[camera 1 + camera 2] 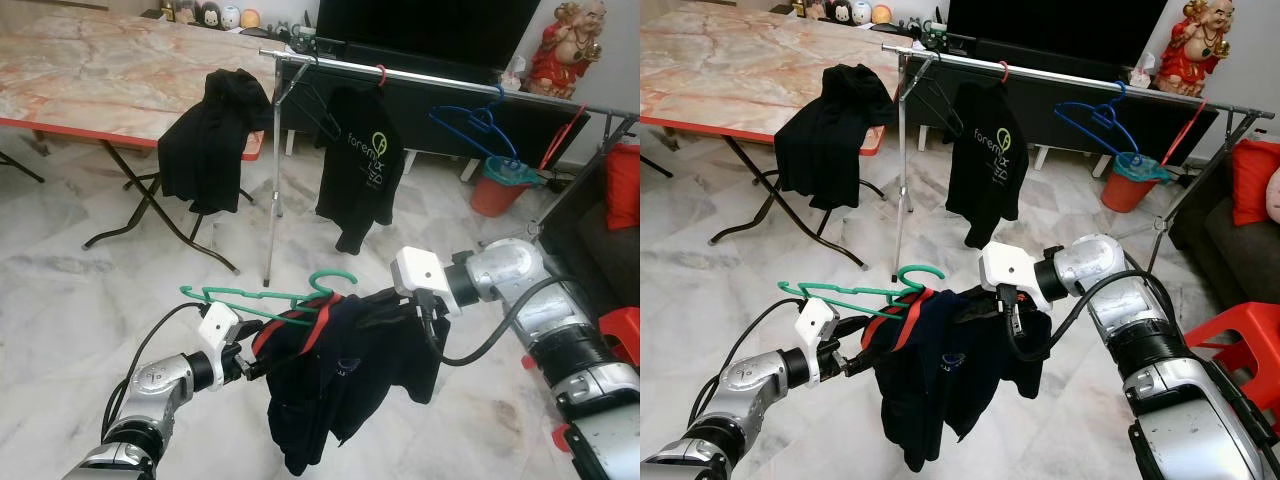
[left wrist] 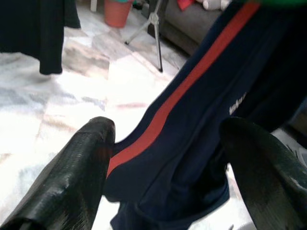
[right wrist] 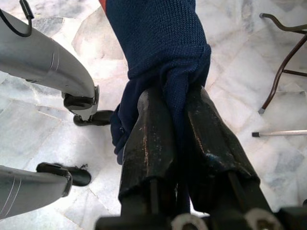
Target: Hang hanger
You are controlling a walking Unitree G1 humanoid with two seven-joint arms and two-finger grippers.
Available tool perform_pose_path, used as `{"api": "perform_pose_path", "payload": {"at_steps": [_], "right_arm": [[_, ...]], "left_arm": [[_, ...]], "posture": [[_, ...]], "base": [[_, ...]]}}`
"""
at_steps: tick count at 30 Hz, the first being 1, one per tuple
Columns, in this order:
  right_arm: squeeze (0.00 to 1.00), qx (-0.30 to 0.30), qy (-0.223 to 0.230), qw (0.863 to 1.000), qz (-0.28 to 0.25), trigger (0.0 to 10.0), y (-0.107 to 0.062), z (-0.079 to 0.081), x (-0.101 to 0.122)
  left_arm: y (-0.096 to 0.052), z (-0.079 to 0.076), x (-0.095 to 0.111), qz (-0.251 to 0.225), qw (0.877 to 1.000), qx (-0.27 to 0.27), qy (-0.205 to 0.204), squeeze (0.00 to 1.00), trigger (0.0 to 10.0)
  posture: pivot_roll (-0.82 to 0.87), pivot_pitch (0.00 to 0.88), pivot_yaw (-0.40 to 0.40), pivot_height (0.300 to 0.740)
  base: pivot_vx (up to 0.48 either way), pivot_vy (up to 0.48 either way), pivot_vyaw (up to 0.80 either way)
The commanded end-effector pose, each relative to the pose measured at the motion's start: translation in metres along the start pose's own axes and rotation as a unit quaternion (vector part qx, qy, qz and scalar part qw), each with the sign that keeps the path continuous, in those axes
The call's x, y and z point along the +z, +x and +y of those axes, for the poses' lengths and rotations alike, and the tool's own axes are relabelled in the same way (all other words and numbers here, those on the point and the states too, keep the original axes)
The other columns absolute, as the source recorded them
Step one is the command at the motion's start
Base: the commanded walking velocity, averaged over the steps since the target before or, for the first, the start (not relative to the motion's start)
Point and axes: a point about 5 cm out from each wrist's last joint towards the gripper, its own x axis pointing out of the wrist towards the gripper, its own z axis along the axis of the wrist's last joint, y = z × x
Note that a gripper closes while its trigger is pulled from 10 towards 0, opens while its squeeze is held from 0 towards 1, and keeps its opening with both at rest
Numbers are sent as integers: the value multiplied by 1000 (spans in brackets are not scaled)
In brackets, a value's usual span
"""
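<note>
Green hanger with navy jacket is being held up above the floor, short of the rail; right gripper clamped on jacket fabric, left gripper fingers apart beside it.

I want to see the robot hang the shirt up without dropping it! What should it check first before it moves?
1. Right gripper pinches the dark blue garment: ok, both fingers are closed on the cloth.
2. Left gripper has a hold: not ok, its fingers stand apart with the cloth and its red stripe between them.
3. Garment sits on the green hanger: cannot tell, it is bunched up under the hanger.
4. Hanger hook points up: ok, the hook rises above the cloth.
5. Free spot on the rack rail: ok, bare rail lies between the black printed shirt and the blue hanger.
</note>
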Motion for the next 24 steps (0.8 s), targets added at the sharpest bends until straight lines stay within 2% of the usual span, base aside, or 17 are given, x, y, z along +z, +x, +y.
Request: {"api": "perform_pose_path", "payload": {"at_steps": [1, 3, 14, 19, 20, 24], "right_arm": [[0, -4, -20, 1000, 1, 10000, -6, -5, 8], [0, -6, -22, 1000, -1, 10000, -6, -6, 9], [0, -34, -34, 999, -14, 10000, -11, -16, 19], [0, -49, -41, 998, -12, 10000, -17, -21, 22], [0, -53, -41, 998, -11, 10000, -18, -22, 23], [0, -67, -43, 997, -11, 10000, -20, -26, 24]], "left_arm": [[3, -6, -3, 10, 1000, -13, 6, 0, 2039], [3, -6, -3, 11, 1000, -14, 5, 0, 1490], [6, -8, -4, 5, 1000, -12, -4, 0, 1882], [6, -11, -5, 0, 1000, -14, -8, 0, 941], [6, -11, -6, 0, 1000, -13, -9, 0, 235], [4, -11, -8, -1, 1000, -10, -12, 0, 0]], "posture": [[-45, 0, -174, 740], [-43, 0, -173, 740], [-46, 0, -172, 740], [-50, 0, -172, 740], [-50, 0, -173, 740], [-49, 0, -175, 740]], "base": [[0, 0, 0], [0, 0, 0], [0, 0, 0], [0, 0, 0], [0, 0, 0], [0, 0, 0]]}}
